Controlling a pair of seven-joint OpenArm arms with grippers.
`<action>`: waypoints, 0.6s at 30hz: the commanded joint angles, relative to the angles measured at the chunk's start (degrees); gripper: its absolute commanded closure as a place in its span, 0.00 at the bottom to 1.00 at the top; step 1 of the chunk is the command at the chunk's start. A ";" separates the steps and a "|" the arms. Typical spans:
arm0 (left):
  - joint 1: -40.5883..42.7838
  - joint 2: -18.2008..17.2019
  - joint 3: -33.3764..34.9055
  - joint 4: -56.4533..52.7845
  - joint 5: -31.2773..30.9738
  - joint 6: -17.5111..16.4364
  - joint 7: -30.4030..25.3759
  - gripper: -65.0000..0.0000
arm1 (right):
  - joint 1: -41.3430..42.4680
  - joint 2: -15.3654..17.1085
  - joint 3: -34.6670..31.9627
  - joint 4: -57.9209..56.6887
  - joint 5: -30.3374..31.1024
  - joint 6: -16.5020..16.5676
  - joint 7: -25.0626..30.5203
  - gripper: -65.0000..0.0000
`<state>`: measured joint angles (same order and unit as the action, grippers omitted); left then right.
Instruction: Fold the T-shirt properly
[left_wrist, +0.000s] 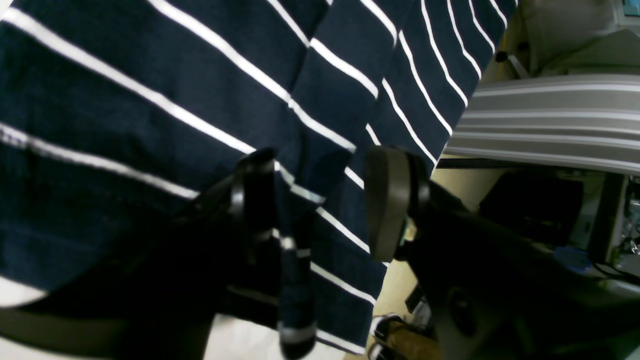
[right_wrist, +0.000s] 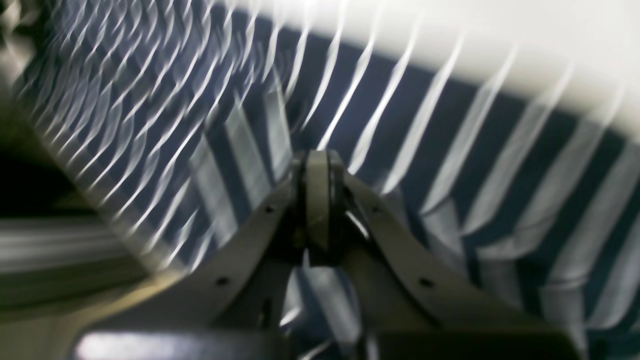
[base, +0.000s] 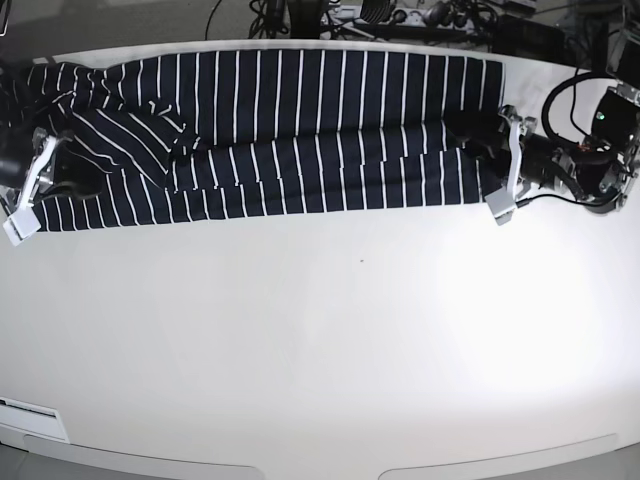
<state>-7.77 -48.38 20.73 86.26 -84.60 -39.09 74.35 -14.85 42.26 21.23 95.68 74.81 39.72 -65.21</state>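
The dark navy T-shirt (base: 300, 130) with thin white stripes lies as a long band along the far side of the white table (base: 330, 330). At its right end my left gripper (base: 500, 165) stands open. In the left wrist view, the left gripper (left_wrist: 322, 200) has its jaws wide apart, and a hanging fold of the T-shirt (left_wrist: 150, 75) sits between them beside the left finger. At the shirt's left end, my right gripper (base: 35, 180) is shut. In the blurred right wrist view, the right gripper (right_wrist: 317, 165) has its pads pressed together on bunched T-shirt (right_wrist: 425, 150) cloth.
Cables and equipment (base: 400, 15) crowd the space behind the table's far edge. The left arm's body and a looped black cable (base: 590, 150) sit at the right edge. A small label (base: 30, 410) is stuck near the front left corner.
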 joint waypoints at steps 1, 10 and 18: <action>-0.83 -1.16 -1.53 0.48 1.42 -0.33 -1.31 0.52 | 0.39 0.68 0.85 0.33 -4.24 0.20 2.49 1.00; -0.83 -1.09 -13.99 0.48 3.78 -0.31 -7.45 0.52 | 0.11 -7.89 0.85 0.33 -28.44 -8.22 6.54 1.00; -0.50 -0.79 -21.99 0.48 3.74 1.29 -7.96 0.52 | 0.09 -10.45 0.81 -0.94 -36.54 -8.94 6.40 1.00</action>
<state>-7.31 -48.21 -0.51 86.15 -79.64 -37.87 67.20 -15.18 30.72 21.50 94.45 39.16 31.35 -58.85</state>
